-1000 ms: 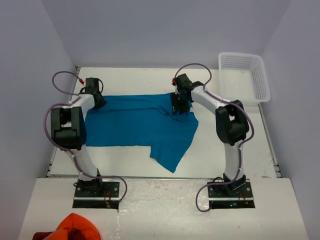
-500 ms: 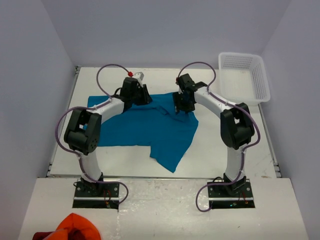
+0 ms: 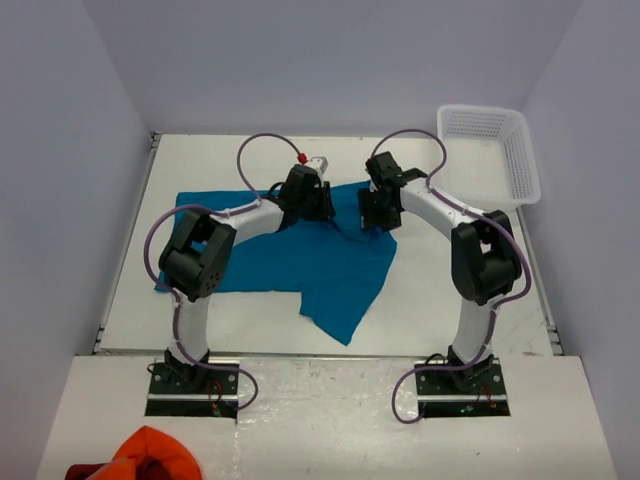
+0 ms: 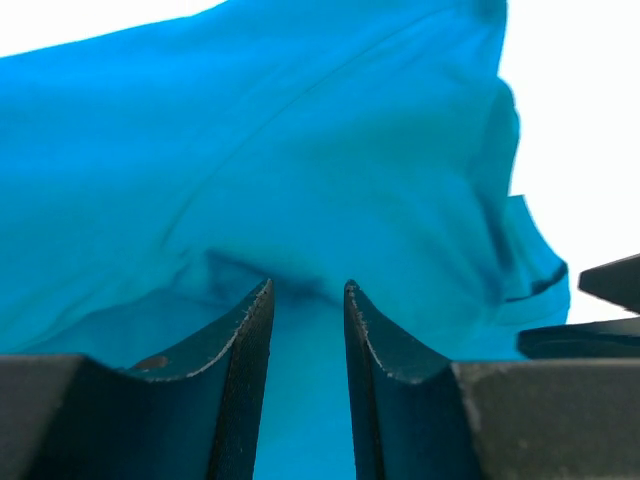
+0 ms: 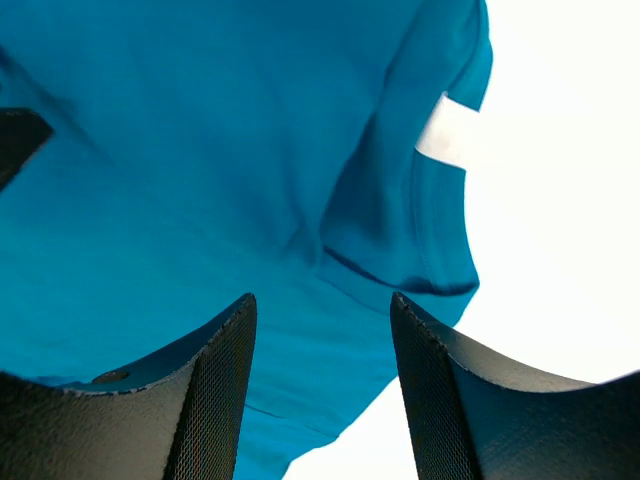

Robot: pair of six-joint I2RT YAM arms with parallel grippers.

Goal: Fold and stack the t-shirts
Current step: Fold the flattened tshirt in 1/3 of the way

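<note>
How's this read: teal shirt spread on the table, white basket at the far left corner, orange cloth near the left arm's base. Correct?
One error: the white basket sits at the table's far right corner, not the far left, as the top external view shows. The rest stands: the teal shirt is spread on the table, and the orange cloth is near the left arm's base.

No readable text, labels, brands or numbers in any view, t-shirt (image 3: 300, 260) plain, arm bases (image 3: 195, 380) perhaps too small to tell.
</note>
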